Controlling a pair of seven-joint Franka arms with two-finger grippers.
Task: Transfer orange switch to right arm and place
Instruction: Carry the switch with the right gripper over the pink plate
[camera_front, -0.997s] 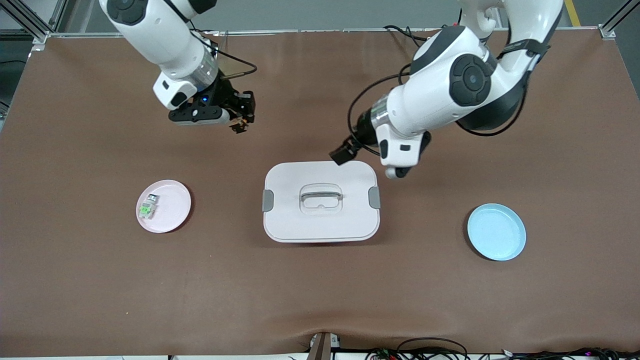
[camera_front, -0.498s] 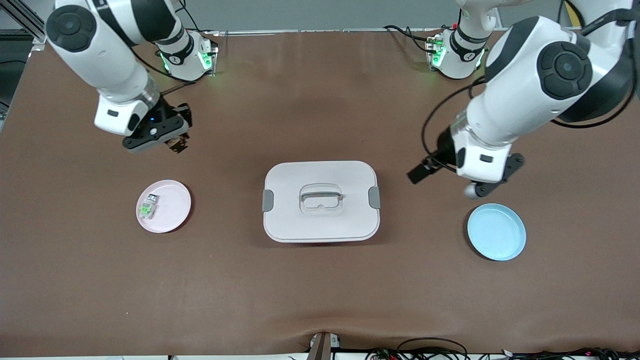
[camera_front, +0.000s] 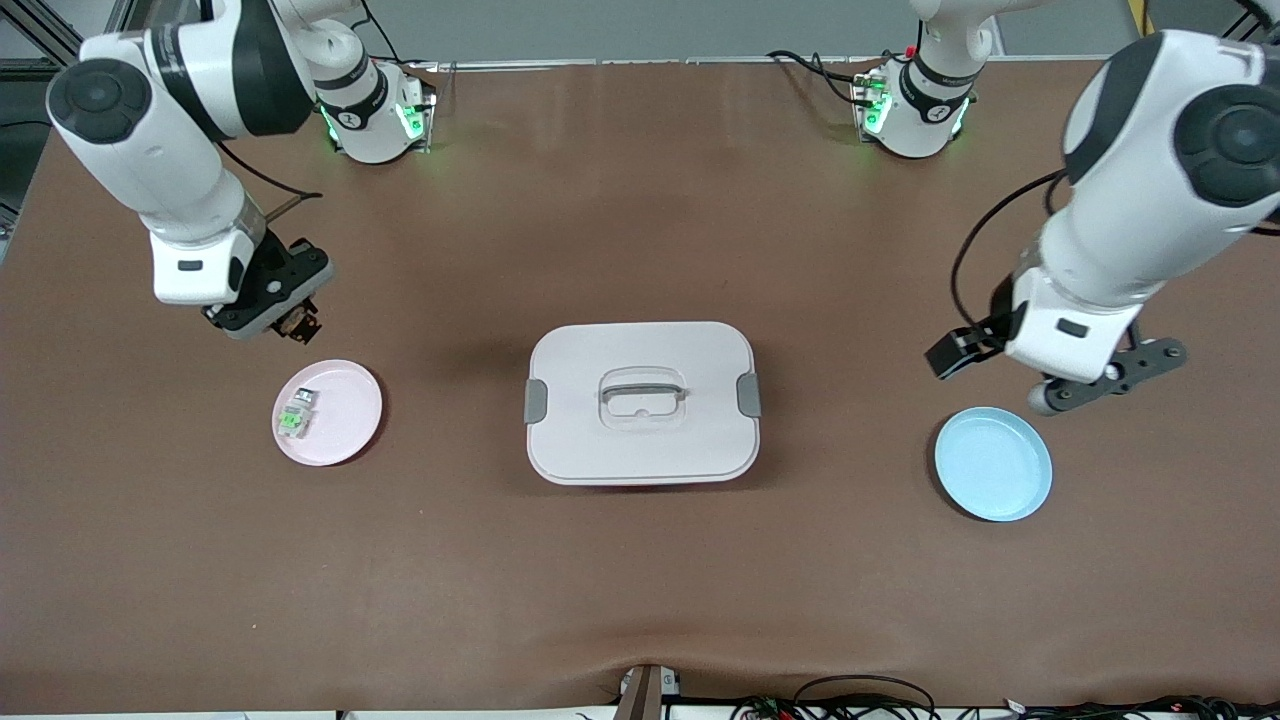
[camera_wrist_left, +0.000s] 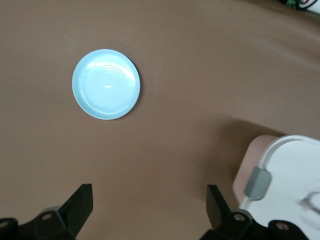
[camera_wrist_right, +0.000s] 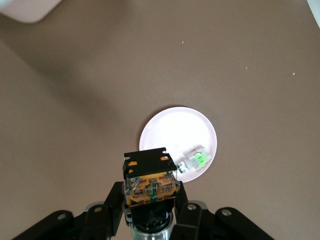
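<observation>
— Where is the orange switch?

— Clamped in the right hand, held up over the pink plate toward the right arm's end. It is a small black block with an orange, glassy middle band.

— And the right arm?

— White, with dark grey joint caps, it reaches out from its base and bends down to the black hand gripping the switch.
</observation>
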